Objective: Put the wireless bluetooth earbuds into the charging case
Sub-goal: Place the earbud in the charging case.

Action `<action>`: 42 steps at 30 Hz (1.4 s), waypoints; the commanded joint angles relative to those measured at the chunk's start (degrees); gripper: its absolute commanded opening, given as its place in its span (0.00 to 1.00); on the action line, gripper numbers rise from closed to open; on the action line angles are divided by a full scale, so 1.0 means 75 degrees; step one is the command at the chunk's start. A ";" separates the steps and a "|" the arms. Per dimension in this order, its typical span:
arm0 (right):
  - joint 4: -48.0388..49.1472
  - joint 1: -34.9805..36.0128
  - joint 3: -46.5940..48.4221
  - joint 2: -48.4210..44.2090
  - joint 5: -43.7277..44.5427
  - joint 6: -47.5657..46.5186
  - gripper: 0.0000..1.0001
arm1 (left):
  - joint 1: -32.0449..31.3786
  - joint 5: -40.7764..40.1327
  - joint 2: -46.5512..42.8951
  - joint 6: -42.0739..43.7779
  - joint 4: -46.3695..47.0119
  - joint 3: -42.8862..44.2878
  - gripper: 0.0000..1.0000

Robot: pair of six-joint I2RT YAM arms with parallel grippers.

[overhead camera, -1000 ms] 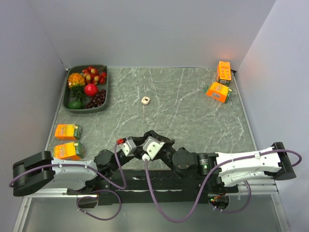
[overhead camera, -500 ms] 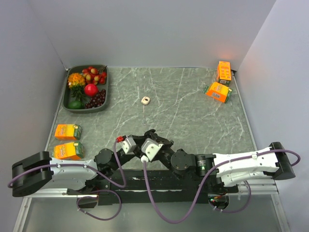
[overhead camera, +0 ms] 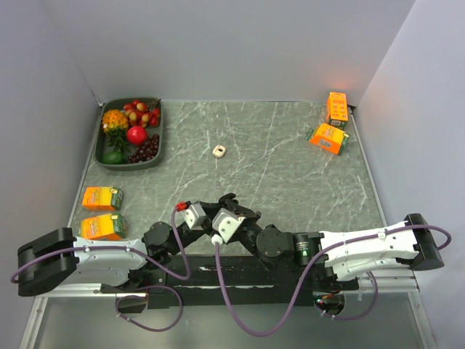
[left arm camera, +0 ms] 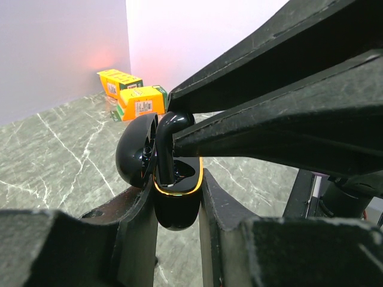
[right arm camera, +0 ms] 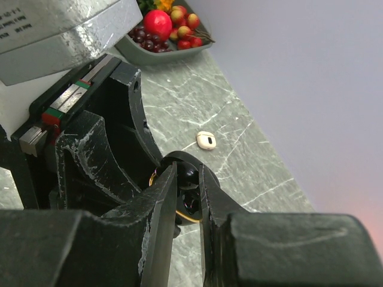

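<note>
Item: charging case (left arm camera: pixel 177 210), black with an orange-lit rim, lid hinged open to the left, held off the table (overhead camera: pixel 290 167) near its front edge. Holder: left gripper (left arm camera: pixel 178 200), jaws closed tight on the lower body of the case, one finger on each side. Item: earbud (left arm camera: pixel 164 152), black, stem pointing down into the open case, its foot at or just inside the rim. Holder: right gripper (right arm camera: pixel 187 192), jaws narrow, pinching the earbud's upper end from the side. Second earbud: cannot be told from these views (it may already sit in the case, hidden by the fingers). Step in hand, as judged: seating an earbud in its well. Next move calls for a short straight push down along the stem with the case held firm, then a gentle release so the earbud is not dragged back out. Also present: small white oval piece (overhead camera: pixel 219 150), lying mid-table, well apart from both arms.
</note>
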 commanded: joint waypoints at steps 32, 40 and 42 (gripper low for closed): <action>0.0621 0.0244 -0.0244 0.0112 0.0343 -0.0456 0.00 | 0.0076 -0.0094 -0.0333 -0.0067 0.0020 0.0444 0.01; 0.0844 0.0502 -0.0314 0.0252 0.0401 -0.0796 0.00 | 0.0064 -0.0070 -0.0286 -0.0090 0.0078 0.0432 0.01; 0.0879 0.0549 -0.0314 0.0322 0.0425 -0.0843 0.00 | 0.0076 -0.0070 -0.0274 -0.0091 0.0091 0.0420 0.01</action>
